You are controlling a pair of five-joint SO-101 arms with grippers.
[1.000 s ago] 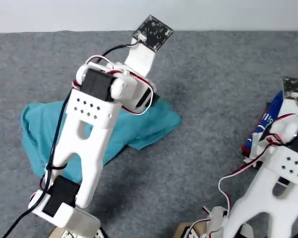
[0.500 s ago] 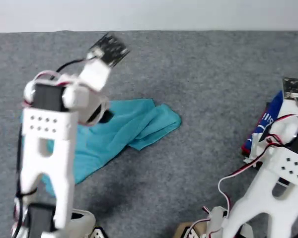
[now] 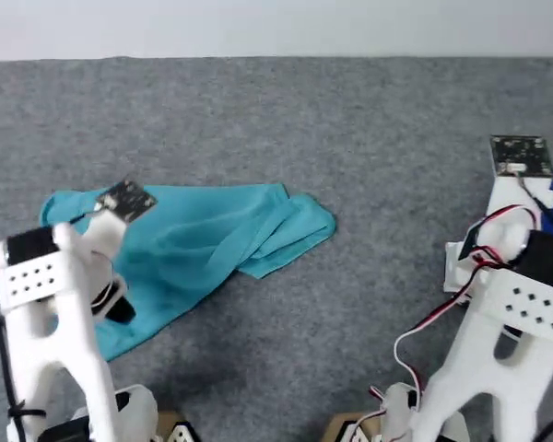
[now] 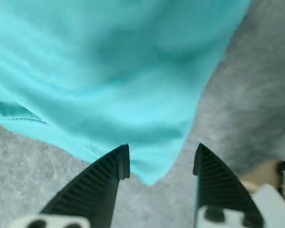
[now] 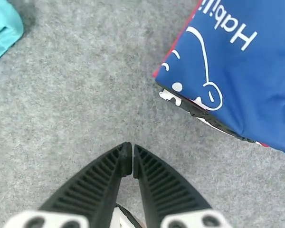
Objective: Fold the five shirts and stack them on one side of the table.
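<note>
One teal shirt [image 3: 212, 239], partly behind left arm [image 3: 51, 304]

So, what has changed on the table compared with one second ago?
The left arm swung back from the far side of the teal shirt to its near corner, where the left gripper hangs open. The right arm shifted slightly inward, with the right gripper shut beside the folded blue shirt. The teal shirt stayed put.

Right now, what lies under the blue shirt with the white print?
Under the blue shirt, red, white and dark cloth edges peek out at its border, so it lies on other fabric on the grey table. The shirt covers how many layers there are.
</note>
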